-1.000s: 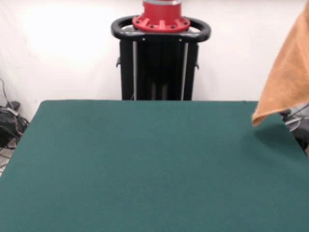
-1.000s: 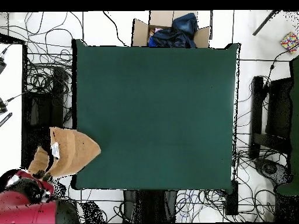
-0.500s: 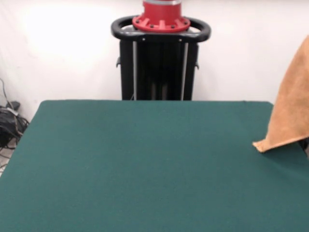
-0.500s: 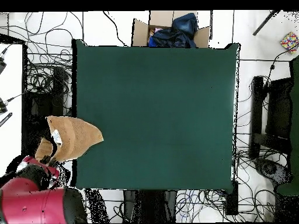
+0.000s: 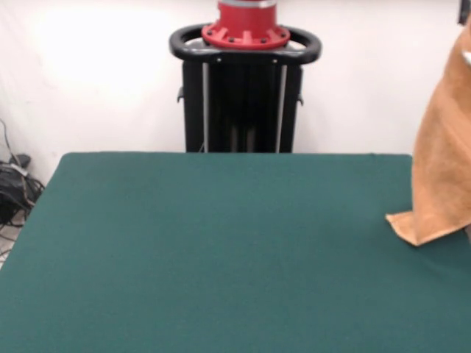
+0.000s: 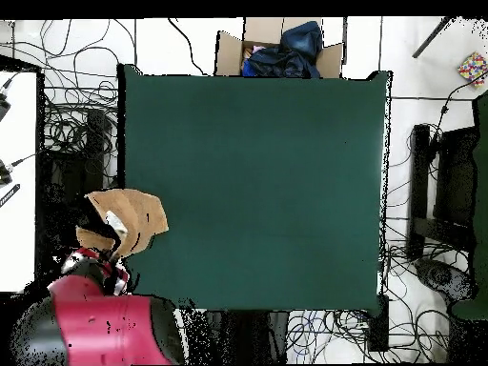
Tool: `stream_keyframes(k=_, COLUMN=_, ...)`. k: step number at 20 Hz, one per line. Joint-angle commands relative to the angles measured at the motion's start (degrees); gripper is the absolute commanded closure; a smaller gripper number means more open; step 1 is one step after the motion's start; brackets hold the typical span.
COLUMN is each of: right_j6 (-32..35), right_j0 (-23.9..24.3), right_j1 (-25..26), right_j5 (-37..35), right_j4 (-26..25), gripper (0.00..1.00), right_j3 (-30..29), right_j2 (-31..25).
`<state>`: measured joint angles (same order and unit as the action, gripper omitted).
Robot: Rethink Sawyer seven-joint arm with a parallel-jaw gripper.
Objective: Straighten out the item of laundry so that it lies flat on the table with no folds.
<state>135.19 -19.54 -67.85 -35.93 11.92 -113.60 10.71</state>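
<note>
Front view first: one towel point(image 5: 444, 154), orange-tan, hangs down the right edge of the picture, and I'm the one carrying it from the top right corner. Its lowest corner rests on the table point(image 5: 221, 250), close to the table's right edge and nearer the far side than the near one. The cloth above that corner hangs nearly straight, one long drape, not spread at all. One table, dark green. Only the dark tip of my gripper shows in this view, at the top right corner, with the cloth it carries. Behind the table stands one black pedestal point(image 5: 243, 95) with a red collar on top.

Now the overhead view: same single towel point(image 6: 124, 217), bunched and folded over itself, sitting across the table's left edge near the bottom-left corner, part of it over the green and part past the edge. One small white label point(image 6: 115, 222) shows on it. My arm point(image 6: 105, 329), red and black, comes in from the bottom-left, and my gripper point(image 6: 98, 262) sits just below the towel, touching it; the fingers are clamped on the cloth. At the table's top edge sits one cardboard box point(image 6: 276, 50) with dark blue cloth inside. Cables point(image 6: 71, 124) lie all over the floor around the table.
</note>
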Motion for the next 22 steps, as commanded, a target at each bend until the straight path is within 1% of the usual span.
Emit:
stream_keyframes(k=1, right_j6=-13.17, right_j0=9.19, right_j1=-0.63, right_j5=-1.08, right_j4=-2.35, gripper=1.0, right_j3=-6.9, right_j2=-5.63)
stream_keyframes(k=6, right_j6=-21.16, right_j0=17.55, right_j1=-3.96, right_j5=-7.79, right_j4=-5.22, gripper=1.0, right_j3=-4.98, right_j2=-7.72)
stream_keyframes(k=9, right_j6=-26.28, right_j0=22.66, right_j1=-5.94, right_j5=-13.78, right_j4=-6.95, gripper=1.0, right_j3=-1.93, right_j2=-8.94)
stream_keyframes(k=11, right_j6=-29.92, right_j0=26.31, right_j1=-6.33, right_j5=-16.91, right_j4=-7.67, gripper=1.0, right_j3=0.22, right_j2=-10.29)
stream_keyframes(k=13, right_j6=-34.05, right_j0=30.0, right_j1=-5.76, right_j5=-18.18, right_j4=-7.91, gripper=1.0, right_j3=1.78, right_j2=-11.89)
stream_keyframes(k=15, right_j6=-38.19, right_j0=33.84, right_j1=-4.06, right_j5=-17.8, right_j4=-7.98, gripper=1.0, right_j3=2.93, right_j2=-14.06)
stream_keyframes(k=19, right_j6=-45.1, right_j0=40.29, right_j1=1.55, right_j5=-12.59, right_j4=-8.24, gripper=1.0, right_j3=4.1, right_j2=-18.92)
stream_keyframes(k=22, right_j6=-47.86, right_j0=43.27, right_j1=4.81, right_j5=-9.46, right_j4=-8.67, gripper=1.0, right_j3=4.55, right_j2=-21.6)
